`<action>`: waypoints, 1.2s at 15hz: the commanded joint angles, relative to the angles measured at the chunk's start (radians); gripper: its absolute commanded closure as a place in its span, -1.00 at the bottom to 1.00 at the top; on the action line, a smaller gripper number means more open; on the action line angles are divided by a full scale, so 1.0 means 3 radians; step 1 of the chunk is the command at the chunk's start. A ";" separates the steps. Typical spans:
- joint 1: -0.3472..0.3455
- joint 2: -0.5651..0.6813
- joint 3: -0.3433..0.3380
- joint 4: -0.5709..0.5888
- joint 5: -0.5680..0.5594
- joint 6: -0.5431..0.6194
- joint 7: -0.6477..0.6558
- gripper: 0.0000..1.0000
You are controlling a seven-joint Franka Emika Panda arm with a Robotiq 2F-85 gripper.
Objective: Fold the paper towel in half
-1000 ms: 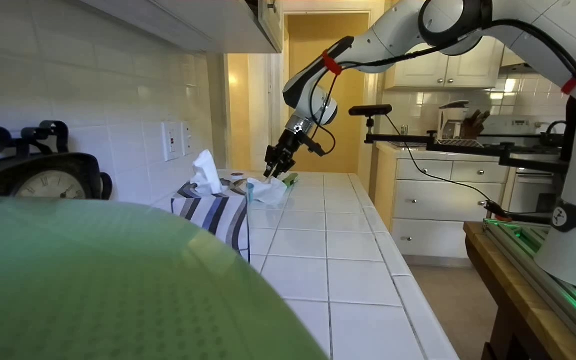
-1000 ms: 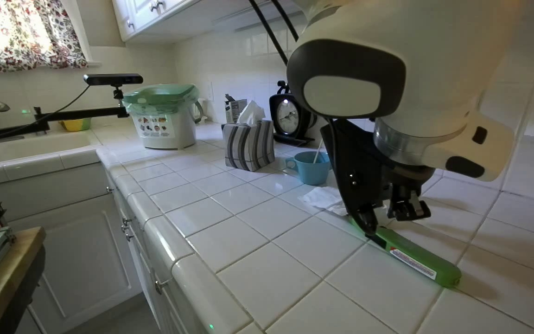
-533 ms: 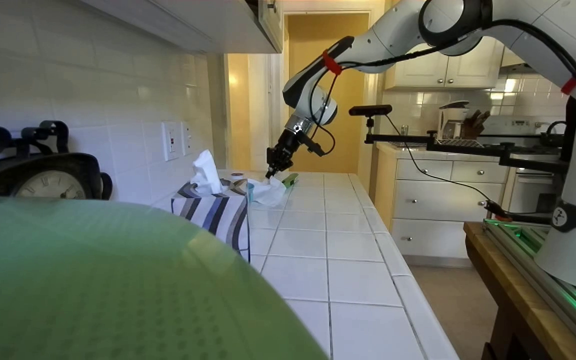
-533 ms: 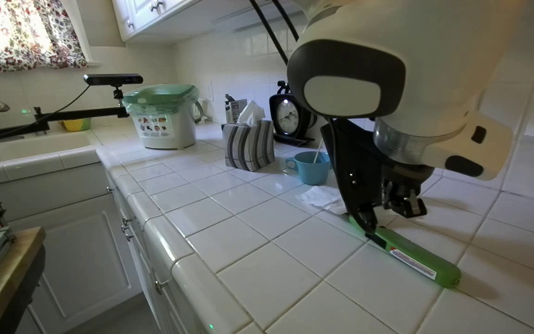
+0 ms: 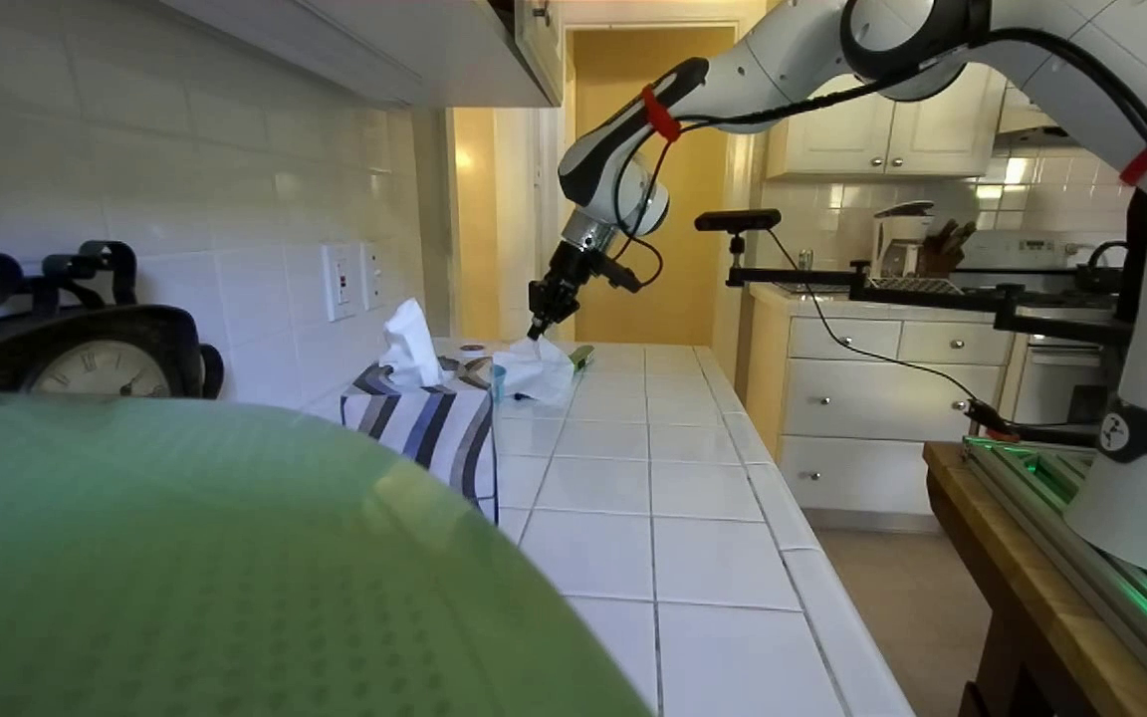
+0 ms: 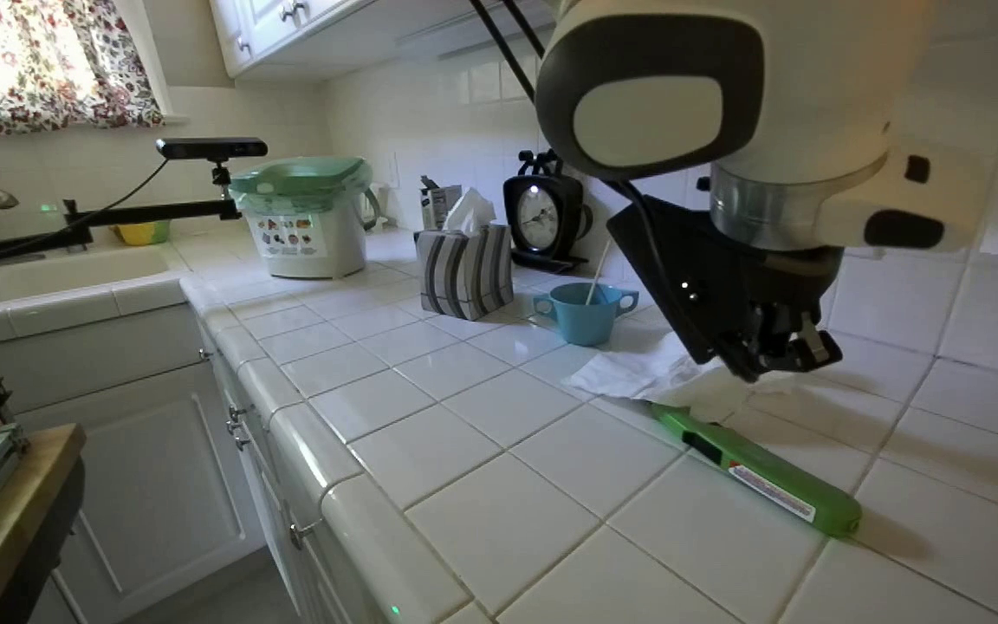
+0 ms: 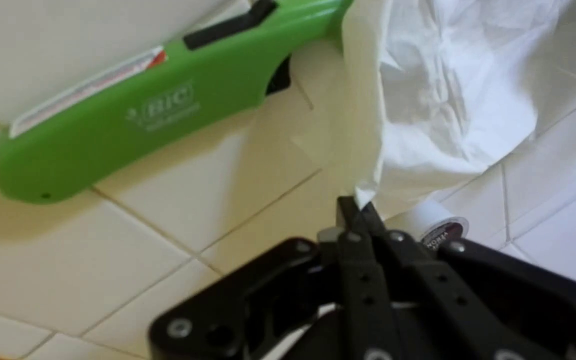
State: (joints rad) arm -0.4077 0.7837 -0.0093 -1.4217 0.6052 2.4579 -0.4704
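Note:
The white, crumpled paper towel (image 7: pixel 448 100) lies on the tiled counter with one corner raised. My gripper (image 7: pixel 360 204) is shut on that corner, and a small white tip of it shows between the fingertips in the wrist view. In an exterior view the towel (image 6: pixel 633 371) spreads out behind my gripper (image 6: pixel 754 374), partly hidden by it, with its raised side leading up to the fingers. In an exterior view the gripper (image 5: pixel 536 334) is above the towel (image 5: pixel 537 373), which rises to a peak at the fingertips.
A green lighter (image 6: pixel 767 477) lies beside the towel, its tip end near the towel's edge. A blue cup (image 6: pixel 586 314) with a stick stands behind the towel. A striped tissue box (image 6: pixel 466 276) and a black clock (image 6: pixel 541 217) stand farther along. A small white roll (image 7: pixel 433 220) lies near the fingers.
My gripper has moved up from the counter, and a corner of the paper towel has come up with it. More of the towel, cup and lighter now shows.

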 commanded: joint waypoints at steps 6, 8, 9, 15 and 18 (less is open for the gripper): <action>0.0335 -0.0413 -0.0008 -0.0695 -0.1002 0.0827 0.0155 1.00; 0.0409 -0.0494 -0.0008 -0.0875 -0.1202 0.1039 0.0209 1.00; 0.0435 -0.0545 -0.0001 -0.0970 -0.1289 0.1129 0.0233 1.00; 0.0565 -0.0973 -0.0014 -0.1612 -0.1761 0.1492 0.0321 1.00; 0.0587 -0.1121 0.0020 -0.1867 -0.1953 0.1552 0.0269 1.00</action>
State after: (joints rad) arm -0.2364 0.5103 -0.0063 -1.8818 0.0814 2.8870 -0.3890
